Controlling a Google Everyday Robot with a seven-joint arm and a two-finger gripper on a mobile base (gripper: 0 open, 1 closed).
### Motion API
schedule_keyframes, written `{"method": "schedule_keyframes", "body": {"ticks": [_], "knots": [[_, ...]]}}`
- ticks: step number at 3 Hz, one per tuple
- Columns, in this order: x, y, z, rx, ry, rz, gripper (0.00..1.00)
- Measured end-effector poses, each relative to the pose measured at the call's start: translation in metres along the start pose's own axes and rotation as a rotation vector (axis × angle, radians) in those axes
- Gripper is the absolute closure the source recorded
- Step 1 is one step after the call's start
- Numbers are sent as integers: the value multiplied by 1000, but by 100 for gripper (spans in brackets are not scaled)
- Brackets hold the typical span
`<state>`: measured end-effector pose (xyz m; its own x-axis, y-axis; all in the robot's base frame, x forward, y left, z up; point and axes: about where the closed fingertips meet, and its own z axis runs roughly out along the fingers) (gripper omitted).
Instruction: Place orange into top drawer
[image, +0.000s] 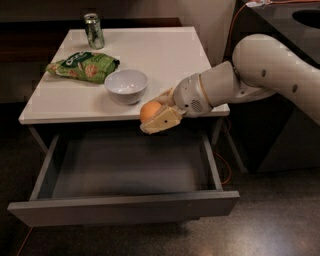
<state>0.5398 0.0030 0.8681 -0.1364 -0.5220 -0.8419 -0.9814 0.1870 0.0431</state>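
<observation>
The orange is a small round fruit held between the tan fingers of my gripper. The gripper is shut on it and hangs just past the table's front edge, above the back of the open top drawer. The drawer is pulled far out under the white table; its grey inside holds nothing that I can see. My white arm reaches in from the right.
On the table stand a white bowl, a green chip bag and a green can at the back left. A dark counter stands to the right. An orange cable hangs by the table's right leg.
</observation>
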Motion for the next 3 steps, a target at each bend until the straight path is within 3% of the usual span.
{"method": "schedule_keyframes", "body": {"ticks": [1, 2, 3], "knots": [[15, 21, 18, 16, 43, -71, 100], [43, 26, 49, 64, 72, -105, 100], [59, 20, 70, 117, 66, -92, 100]]}}
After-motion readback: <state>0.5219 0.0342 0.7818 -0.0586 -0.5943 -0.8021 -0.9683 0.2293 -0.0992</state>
